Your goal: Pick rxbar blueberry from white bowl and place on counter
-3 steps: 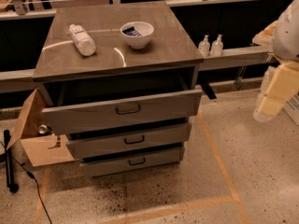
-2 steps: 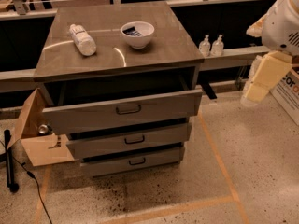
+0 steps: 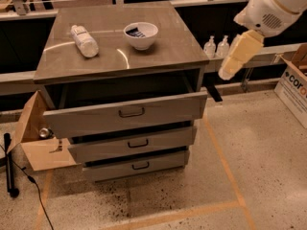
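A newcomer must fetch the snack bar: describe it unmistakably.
On the grey-brown counter of the drawer cabinet, with the gripper hanging beyond its right edge, stands a white bowl beside a lying white bottle. The rxbar blueberry lies inside that bowl: the only dark blue thing there.

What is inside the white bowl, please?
The rxbar blueberry lies in the white bowl; its lower part is hidden by the near wall. The gripper hangs right of the counter.

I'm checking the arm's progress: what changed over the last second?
The cream gripper, right of the grey cabinet, moved left and up in the picture, toward the glossy grey-brown counter. Nothing was grasped: the dark blue rxbar blueberry stays in the round white bowl, and the white plastic bottle has not moved.
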Robot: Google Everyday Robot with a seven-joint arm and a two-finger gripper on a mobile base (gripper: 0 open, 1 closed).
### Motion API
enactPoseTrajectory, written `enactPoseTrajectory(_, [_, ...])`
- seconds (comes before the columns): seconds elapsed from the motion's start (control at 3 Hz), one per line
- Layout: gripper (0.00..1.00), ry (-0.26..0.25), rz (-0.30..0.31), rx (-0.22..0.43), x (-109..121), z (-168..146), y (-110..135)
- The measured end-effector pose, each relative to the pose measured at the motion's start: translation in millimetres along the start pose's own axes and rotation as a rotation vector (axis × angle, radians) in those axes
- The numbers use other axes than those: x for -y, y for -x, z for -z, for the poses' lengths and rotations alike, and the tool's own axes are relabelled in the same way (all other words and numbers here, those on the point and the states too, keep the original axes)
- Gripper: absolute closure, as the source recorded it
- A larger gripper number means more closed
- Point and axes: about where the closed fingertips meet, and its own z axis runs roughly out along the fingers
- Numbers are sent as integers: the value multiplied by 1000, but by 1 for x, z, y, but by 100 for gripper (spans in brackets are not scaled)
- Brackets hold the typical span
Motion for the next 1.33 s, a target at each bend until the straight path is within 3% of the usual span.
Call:
enactPoseTrajectory(0.33, [0, 8, -24, 147, 26, -33, 41])
enactPoseTrajectory(0.67, [0, -61, -45, 264, 47, -63, 100])
enactPoseTrajectory(1.0, [0, -120, -57, 312, 62, -64, 115])
enactPoseTrajectory(1.33, [0, -120, -65, 314, 61, -68, 120])
